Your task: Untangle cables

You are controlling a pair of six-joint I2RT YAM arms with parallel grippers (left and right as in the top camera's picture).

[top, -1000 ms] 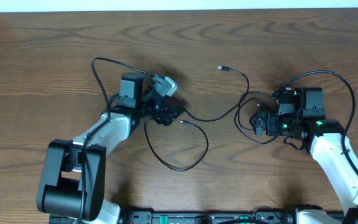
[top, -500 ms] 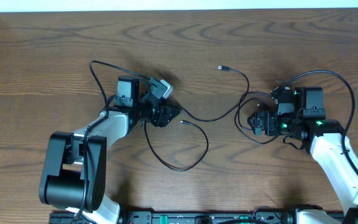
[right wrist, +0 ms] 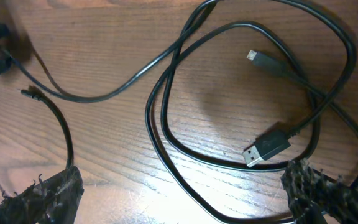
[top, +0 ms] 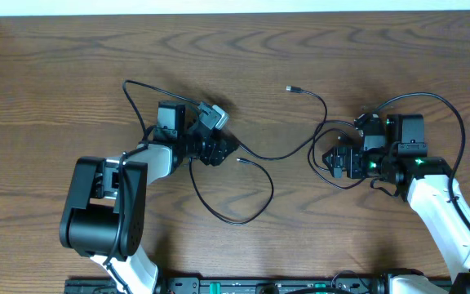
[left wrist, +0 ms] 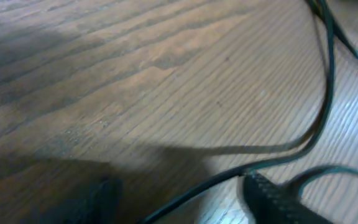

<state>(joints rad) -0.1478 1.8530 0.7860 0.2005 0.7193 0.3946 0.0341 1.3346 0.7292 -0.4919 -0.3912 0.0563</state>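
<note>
The left jaws are partly open, one of the cables (left wrist: 328, 74) running between them, not pinched; the right jaws are wide open, empty, over a loop with two plugs (right wrist: 267, 146); the cables lie loose on the worktop (top: 55, 73), light and floppy, best grabbed near a plug; the left arm (top: 149, 159) and right arm (top: 431, 192) both reach low.

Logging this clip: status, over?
Left end effector open astride cable. Right end effector open over looped cables. Not yet untangled. No obstruction seen.
</note>
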